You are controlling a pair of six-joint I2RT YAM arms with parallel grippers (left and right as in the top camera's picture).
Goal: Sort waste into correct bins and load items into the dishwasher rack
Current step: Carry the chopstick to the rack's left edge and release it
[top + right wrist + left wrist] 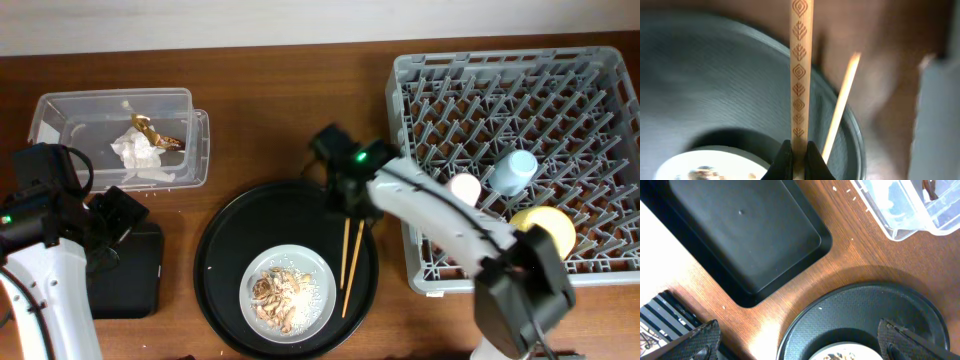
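My right gripper [349,207] [799,155] is shut on the patterned end of one wooden chopstick [802,75]. The other chopstick [840,107] lies beside it on the round black tray [225,250]. Both chopsticks [350,262] lie right of the pale plate [318,270], which holds beige food scraps [283,293]. My left gripper [120,213] [802,340] is open and empty above the shallow black tray [130,285] [740,235]. The clear box [70,105] [900,210] holds crumpled white paper [135,150] and a gold scrap [150,128]. The grey rack [500,90] holds the pink cup [465,187], light-blue cup [512,172] and yellow bowl [546,228].
The round black tray's rim [865,315] and the plate's edge [840,356] show between my left fingers. The rack's left wall stands close to the right of the chopsticks. Bare wooden table [270,120] lies between box and rack.
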